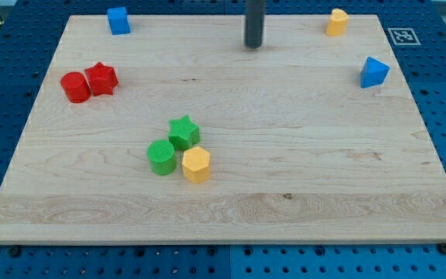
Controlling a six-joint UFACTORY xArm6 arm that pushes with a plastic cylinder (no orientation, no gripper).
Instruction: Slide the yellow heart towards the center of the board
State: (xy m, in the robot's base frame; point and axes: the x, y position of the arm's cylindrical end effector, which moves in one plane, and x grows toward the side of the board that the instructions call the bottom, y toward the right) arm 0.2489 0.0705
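The yellow heart (pixel 336 22) sits near the board's top right corner. My tip (pixel 254 45) is at the top middle of the board, well to the left of the yellow heart and slightly lower in the view, not touching any block. A yellow hexagon (pixel 196 164) lies left of the board's middle, toward the bottom, touching a green star (pixel 183 132) and next to a green cylinder (pixel 161 157).
A blue cube (pixel 118 20) is at the top left. A red cylinder (pixel 75 87) and red star (pixel 101 78) touch at the left. A blue triangular block (pixel 374 72) is at the right edge. The wooden board (pixel 324 194) lies on a blue pegboard table.
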